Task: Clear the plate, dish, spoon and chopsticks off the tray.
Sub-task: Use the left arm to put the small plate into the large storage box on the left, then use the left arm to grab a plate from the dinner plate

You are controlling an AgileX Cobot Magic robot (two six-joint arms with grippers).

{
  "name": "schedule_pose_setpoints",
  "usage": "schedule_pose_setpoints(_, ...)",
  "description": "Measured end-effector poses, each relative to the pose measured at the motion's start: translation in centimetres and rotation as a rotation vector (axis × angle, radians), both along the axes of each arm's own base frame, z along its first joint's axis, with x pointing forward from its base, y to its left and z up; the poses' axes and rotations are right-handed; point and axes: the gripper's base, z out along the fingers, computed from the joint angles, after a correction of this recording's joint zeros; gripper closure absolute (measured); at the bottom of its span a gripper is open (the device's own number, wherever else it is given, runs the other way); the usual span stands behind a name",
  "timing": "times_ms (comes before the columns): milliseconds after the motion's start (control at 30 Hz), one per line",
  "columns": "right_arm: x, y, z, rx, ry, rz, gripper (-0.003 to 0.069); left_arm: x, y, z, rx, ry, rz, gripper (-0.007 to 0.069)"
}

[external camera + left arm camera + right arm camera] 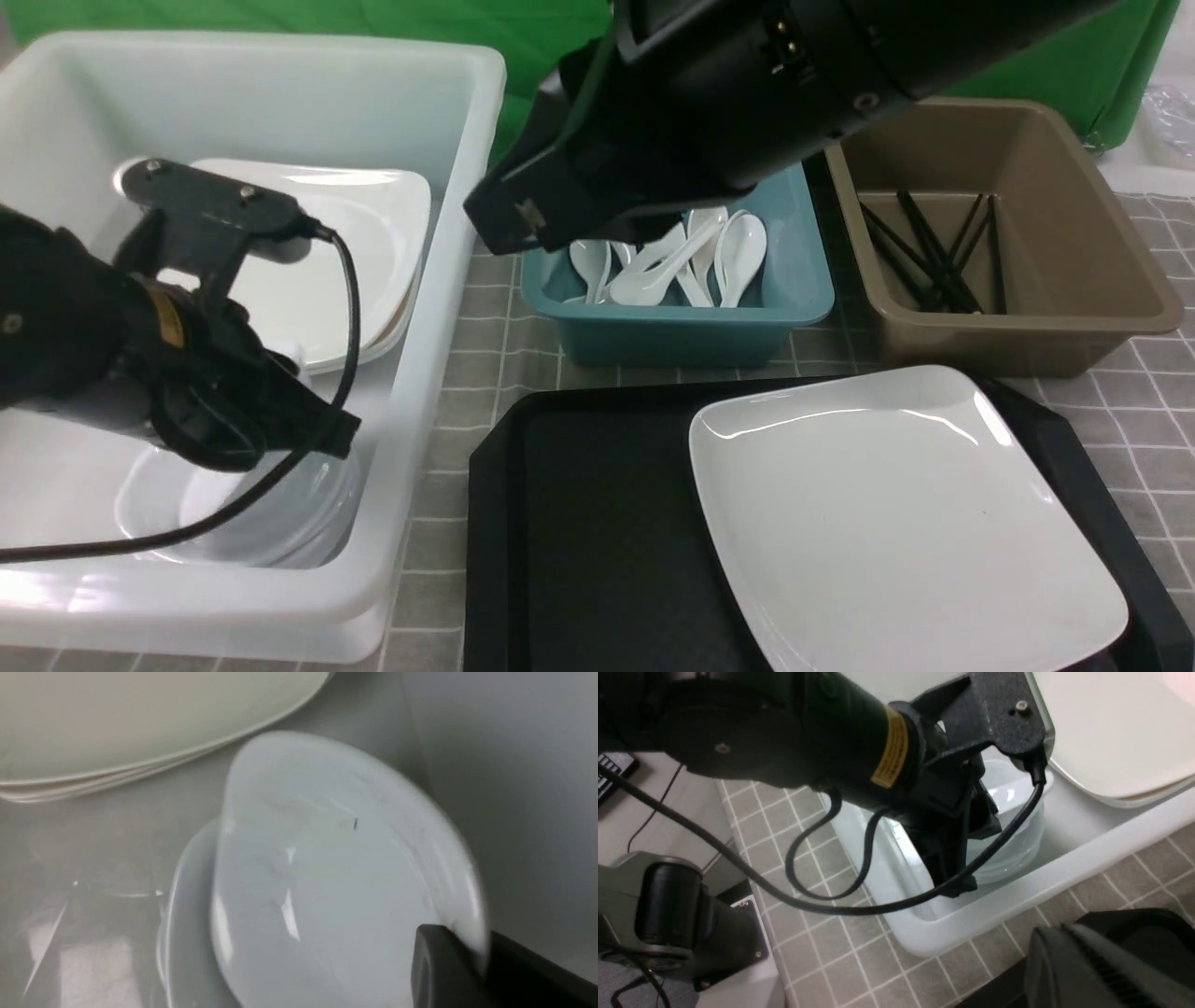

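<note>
Down in the white bin (455, 243), straddles the rim of the tilted dish (327, 868) with the left pincer (474, 952), cannot tell whether clamped, and holds the right pincer (523, 219) fully closed.

Left half of tray (597, 523) floor bare, open from above and from the near side; plate (896, 523) fills the right half, edges close to the rim, little room beside it there; white bin (420, 439) wall just left of tray, narrow strip of table (448, 373) between; inside the bin, left arm (112, 345) and cable (350, 308) crowd the near-right corner over stacked dishes (280, 523); plate stack (355, 243) takes the far side; near-left floor free; right arm (709, 112) hangs over blue bin (672, 327), blocking its far end; brown bin (1027, 308) open from above.
</note>
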Motion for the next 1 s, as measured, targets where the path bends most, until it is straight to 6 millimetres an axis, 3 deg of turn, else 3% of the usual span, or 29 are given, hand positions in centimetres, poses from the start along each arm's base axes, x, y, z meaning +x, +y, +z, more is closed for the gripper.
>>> schedule_pose_setpoints(233, 0.4, -0.6, -0.3, -0.075, -0.046, -0.025, 0.0638, 0.2, 0.0, 0.3, 0.016, -0.021, -0.014, 0.0179)
schedule_pose_setpoints(400, 1.2, -3.2, 0.3, -0.162, -0.095, -0.094, 0.0638, -0.1, 0.5, 3.0, 0.042, -0.015, 0.009, 0.0141)
schedule_pose_setpoints(467, 1.4, -5.0, 0.9, -0.174, -0.103, -0.136, 0.0638, -0.2, 0.5, 4.4, 0.026, -0.039, 0.018, 0.0161)
schedule_pose_setpoints(500, 1.6, -6.4, 1.4, -0.186, -0.106, -0.170, 0.0638, -0.2, 0.3, 5.6, -0.017, -0.065, 0.025, 0.0206)
schedule_pose_setpoints(600, 1.8, -8.6, 2.0, -0.213, -0.107, -0.225, 0.0638, -0.2, -0.4, 6.8, -0.119, -0.096, 0.027, 0.0277)
schedule_pose_setpoints(633, 1.9, -10.7, 2.3, -0.251, -0.092, -0.281, 0.0638, 0.0, -1.7, 7.4, -0.226, -0.125, -0.006, 0.0387)
schedule_pose_setpoints(667, 1.9, -11.6, 2.6, -0.260, -0.096, -0.309, 0.0638, 0.1, -2.6, 7.5, -0.257, -0.131, -0.048, 0.0429)
schedule_pose_setpoints(733, 2.2, -14.3, 3.0, -0.265, -0.103, -0.410, 0.0638, 0.2, -5.0, 7.3, -0.318, -0.101, -0.135, 0.0557)
schedule_pose_setpoints(800, 1.9, -16.4, 2.9, -0.273, -0.094, -0.480, 0.0638, 0.7, -7.5, 6.3, -0.337, -0.038, -0.195, 0.0600)
schedule_pose_setpoints(900, 0.8, -19.2, 1.6, -0.301, -0.054, -0.573, 0.0638, 1.7, -11.7, 4.1, -0.320, 0.083, -0.264, 0.0618)
schedule_pose_setpoints(933, 0.8, -19.4, 1.6, -0.302, -0.053, -0.578, 0.0638, 1.8, -12.0, 3.9, -0.319, 0.094, -0.267, 0.0619)
schedule_pose_setpoints(1000, -0.7, -20.9, -0.2, -0.330, -0.005, -0.623, 0.0638, 2.8, -15.4, 1.7, -0.277, 0.172, -0.319, 0.0616)
